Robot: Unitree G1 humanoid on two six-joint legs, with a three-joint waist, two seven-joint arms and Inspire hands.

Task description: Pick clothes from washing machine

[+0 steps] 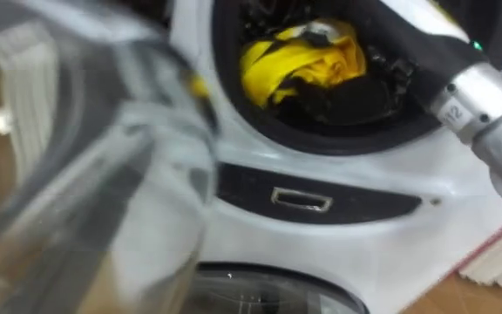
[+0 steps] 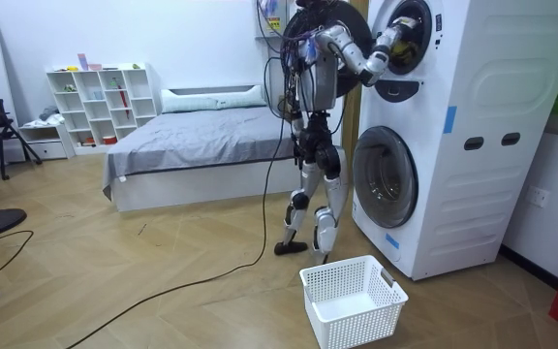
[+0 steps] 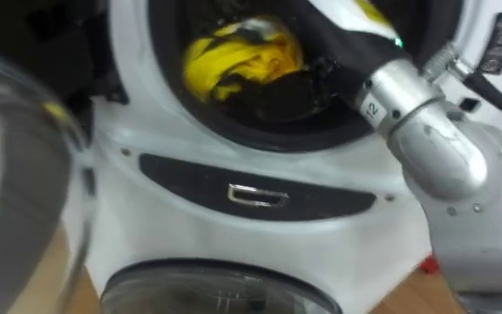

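A yellow cloth (image 1: 308, 61) lies bunched in the upper machine's round drum opening (image 1: 234, 122), also seen as the yellow cloth (image 3: 238, 57). My right arm comes in from the right and reaches into the drum. My dark right hand (image 1: 351, 96) is in the drum, closed on the cloth and gripping it. In the room view I stand upright facing the stacked white machines (image 2: 453, 136), right arm raised to the upper drum (image 2: 405, 34).
The upper machine's glass door (image 1: 85, 174) hangs open close on my left. Below the drum is a dark panel with a handle (image 1: 301, 200) and the lower machine's door (image 1: 268, 292). A white laundry basket (image 2: 352, 299) stands on the floor beside me.
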